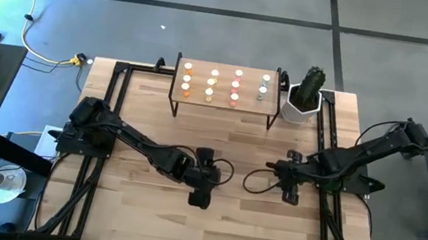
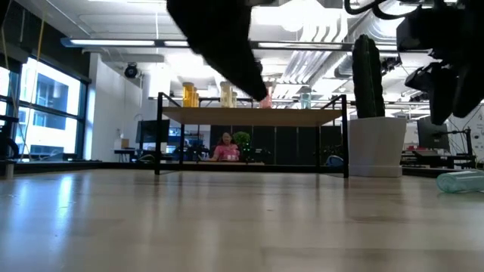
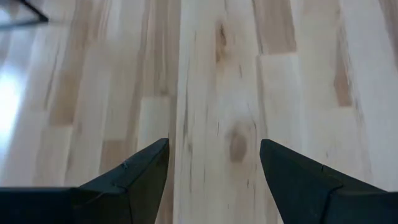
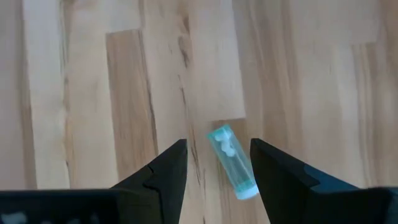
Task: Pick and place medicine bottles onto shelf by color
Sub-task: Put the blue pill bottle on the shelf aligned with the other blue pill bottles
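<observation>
The shelf point(image 1: 223, 103) stands at the table's far middle, with several bottles in rows by colour: orange point(image 1: 186, 81), yellow point(image 1: 212, 85), pink point(image 1: 235, 88) and green point(image 1: 263, 88). One green bottle point(image 4: 232, 163) lies on its side on the table; it also shows in the low view point(image 2: 461, 181). My right gripper point(image 4: 217, 144) is open above it, with a finger on either side and not touching it. My left gripper point(image 3: 214, 146) is open and empty over bare table, near the table's middle point(image 1: 200, 198).
A white pot with a cactus point(image 1: 304, 99) stands right of the shelf. Black frame rails point(image 1: 107, 114) run along the table's left and right sides. A person point(image 2: 225, 148) sits in the room far behind the shelf.
</observation>
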`<state>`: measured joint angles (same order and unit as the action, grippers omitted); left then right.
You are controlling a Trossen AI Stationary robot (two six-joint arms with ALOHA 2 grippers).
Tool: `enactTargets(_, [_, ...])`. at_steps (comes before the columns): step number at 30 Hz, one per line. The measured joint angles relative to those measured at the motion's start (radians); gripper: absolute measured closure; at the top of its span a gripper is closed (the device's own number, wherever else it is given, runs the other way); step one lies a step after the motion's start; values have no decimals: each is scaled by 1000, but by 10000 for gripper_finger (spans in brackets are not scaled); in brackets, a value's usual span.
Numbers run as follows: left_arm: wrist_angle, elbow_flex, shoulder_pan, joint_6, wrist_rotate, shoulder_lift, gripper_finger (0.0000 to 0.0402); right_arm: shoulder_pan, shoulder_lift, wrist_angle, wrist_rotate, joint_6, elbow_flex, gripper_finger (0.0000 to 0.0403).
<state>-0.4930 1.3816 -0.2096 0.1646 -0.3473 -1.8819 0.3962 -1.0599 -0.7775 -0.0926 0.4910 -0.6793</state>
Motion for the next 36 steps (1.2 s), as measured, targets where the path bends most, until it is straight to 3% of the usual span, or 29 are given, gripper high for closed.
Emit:
enactTargets(8, [129, -157, -7, 64, 0, 81, 161, 20, -107, 73, 10, -78, 8, 236])
enactTargets(21, [300, -386, -8, 140, -1, 244, 161, 18, -268, 44, -8, -63, 7, 236])
enactTargets(36, [415, -408, -7, 137, 80, 247, 161, 9, -415, 19, -48, -44, 3, 236])
